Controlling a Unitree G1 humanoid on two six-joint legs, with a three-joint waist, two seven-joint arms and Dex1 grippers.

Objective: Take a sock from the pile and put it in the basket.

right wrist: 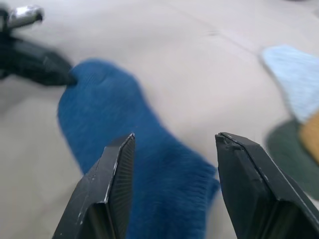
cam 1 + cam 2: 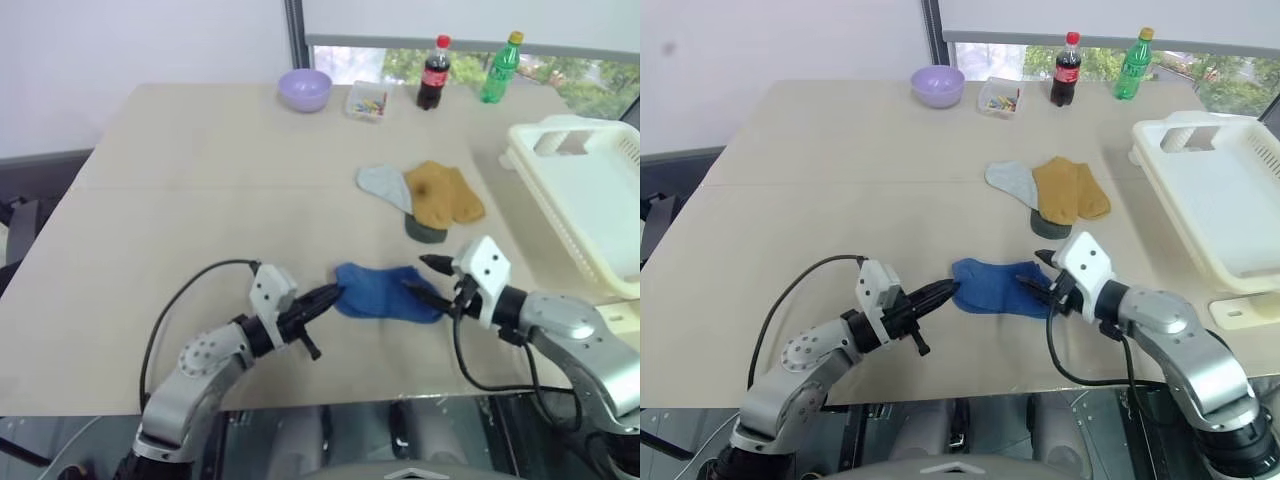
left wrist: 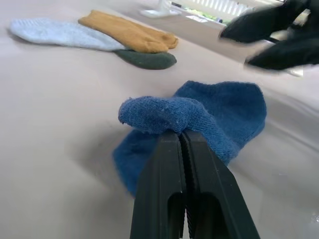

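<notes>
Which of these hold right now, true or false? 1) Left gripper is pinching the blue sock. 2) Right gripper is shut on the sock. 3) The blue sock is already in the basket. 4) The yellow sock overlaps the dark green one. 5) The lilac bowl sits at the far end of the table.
1) True. The left gripper is shut on one end of the blue sock.
2) False. The right gripper is open, hovering over the sock's other end.
3) False. The sock lies on the table; the basket is off to the right.
4) True. The yellow sock lies partly on the dark green sock.
5) True. The lilac bowl is at the far edge.
</notes>
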